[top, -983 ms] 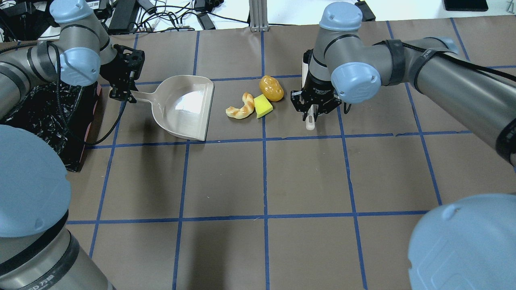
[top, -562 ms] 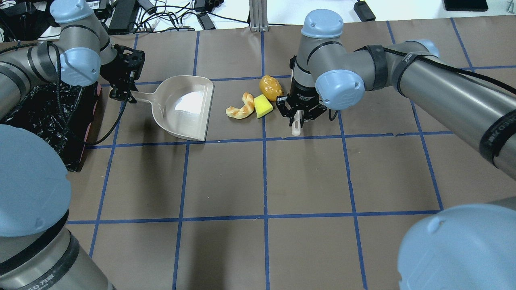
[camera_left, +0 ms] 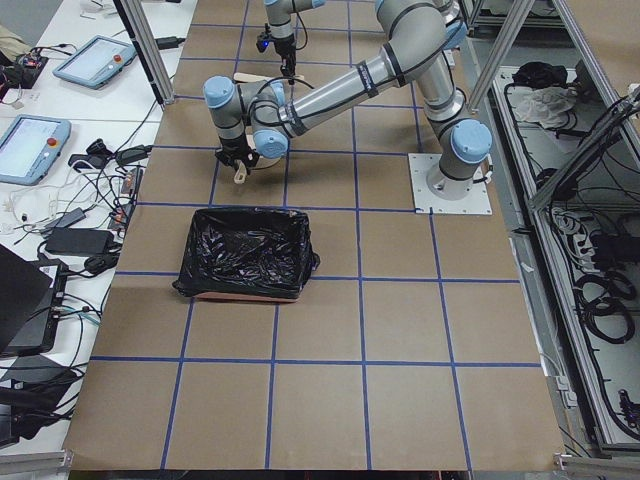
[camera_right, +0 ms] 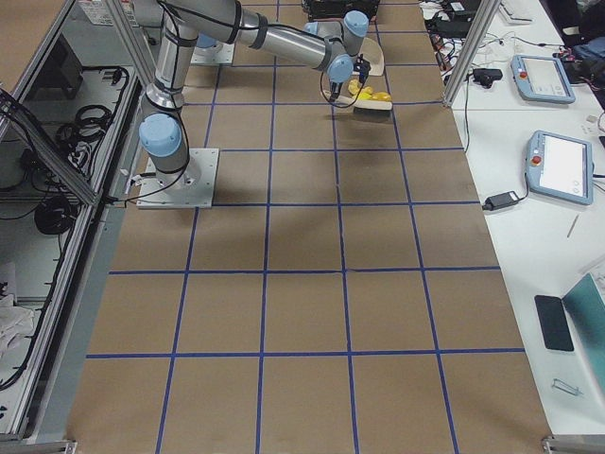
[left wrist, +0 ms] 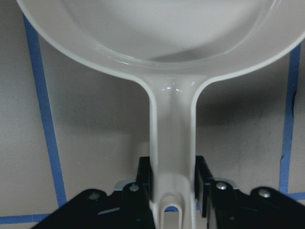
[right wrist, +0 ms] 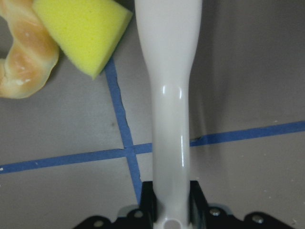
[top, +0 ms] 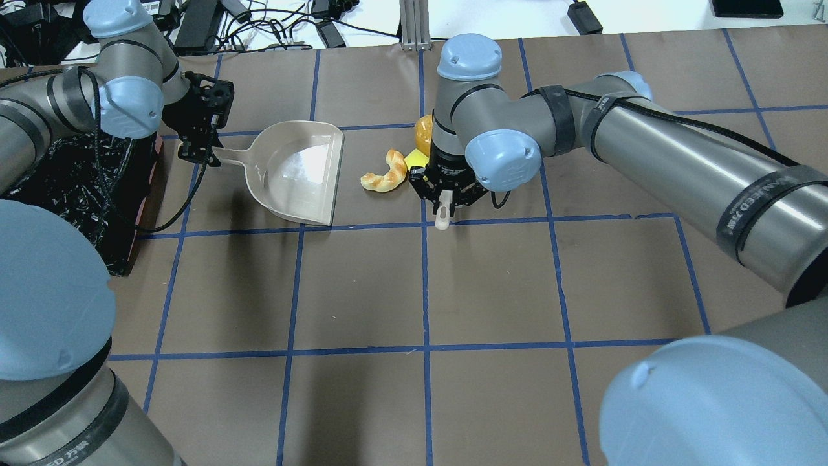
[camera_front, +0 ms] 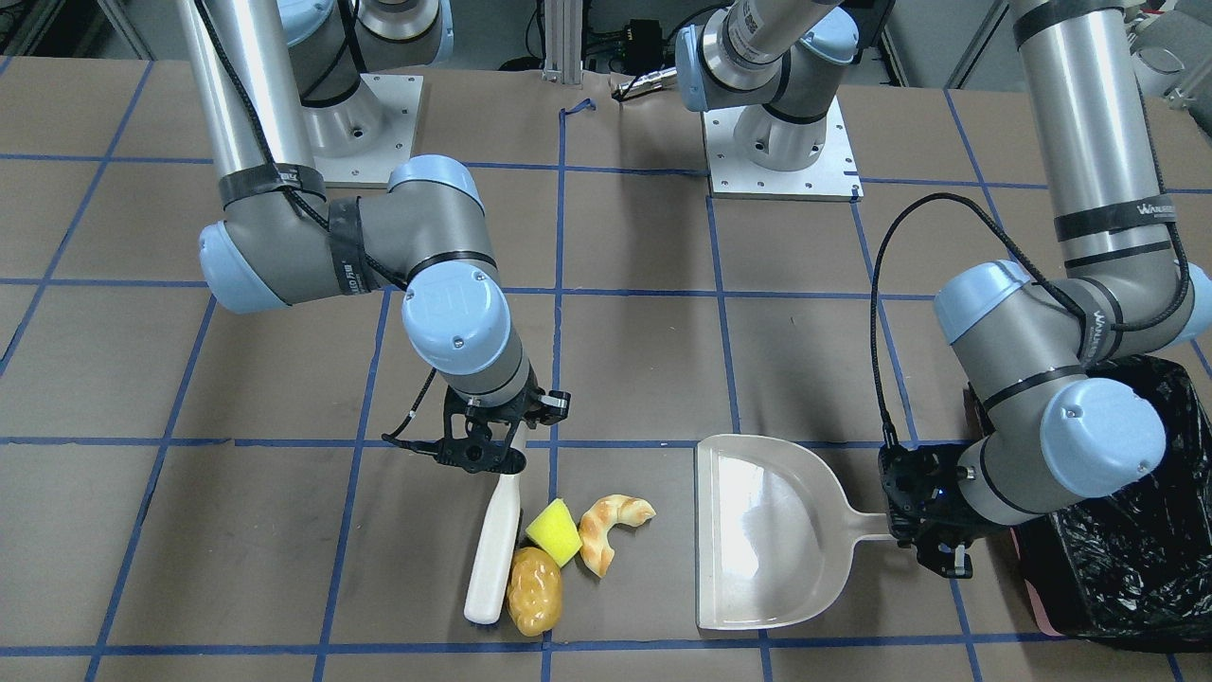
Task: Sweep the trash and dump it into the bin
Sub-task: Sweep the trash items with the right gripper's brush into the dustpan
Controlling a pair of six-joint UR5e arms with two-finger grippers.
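My right gripper (camera_front: 488, 445) is shut on a white sweeper (camera_front: 492, 549), whose long side lies against the golden-brown potato (camera_front: 535, 590) and the yellow-green sponge wedge (camera_front: 552, 530). The orange-white shrimp (camera_front: 611, 530) lies just beyond them, towards the dustpan. In the overhead view the right gripper (top: 446, 191) hides most of the potato (top: 423, 133) and the sponge. My left gripper (top: 197, 145) is shut on the handle of the beige dustpan (top: 297, 171), which lies flat with its mouth facing the shrimp (top: 385, 175). The black-bagged bin (top: 65, 181) stands behind the left gripper.
The brown table cover carries a grid of blue tape lines (top: 425, 291). Cables and power bricks (top: 259, 26) lie past the far table edge. The robot bases (camera_front: 776, 142) stand at the near edge.
My right gripper has moved left with the sweeper, from beside the trash to up against the potato and sponge. The sponge and potato have shifted slightly left. The left arm and dustpan have not moved.
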